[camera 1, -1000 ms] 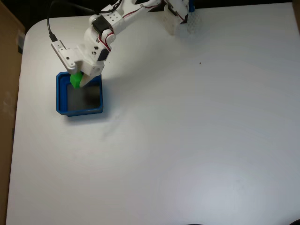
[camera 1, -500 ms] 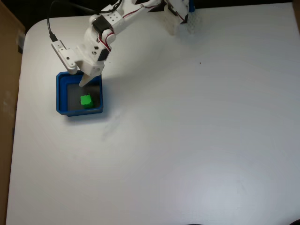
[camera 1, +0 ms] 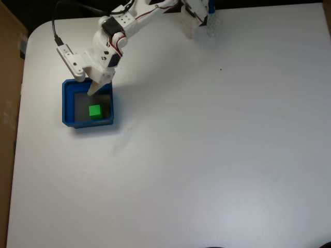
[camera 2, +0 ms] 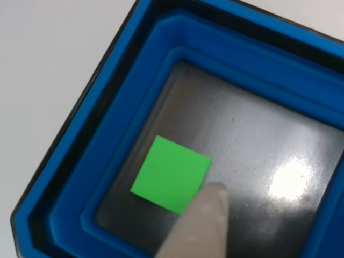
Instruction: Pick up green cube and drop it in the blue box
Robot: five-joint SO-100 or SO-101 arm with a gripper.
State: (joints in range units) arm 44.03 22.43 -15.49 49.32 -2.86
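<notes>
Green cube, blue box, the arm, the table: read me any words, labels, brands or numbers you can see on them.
No readable text anywhere.
The green cube shows a plain face.
The blue box has bare walls and a bare grey floor.
The gripper and white arm carry no legible marking in the fixed view.
The white table is unmarked.

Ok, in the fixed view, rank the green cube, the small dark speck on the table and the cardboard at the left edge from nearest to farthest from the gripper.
From the gripper:
1. green cube, just below it, inside the blue box.
2. cardboard, off to the left.
3. dark speck, far right on the table.
</notes>
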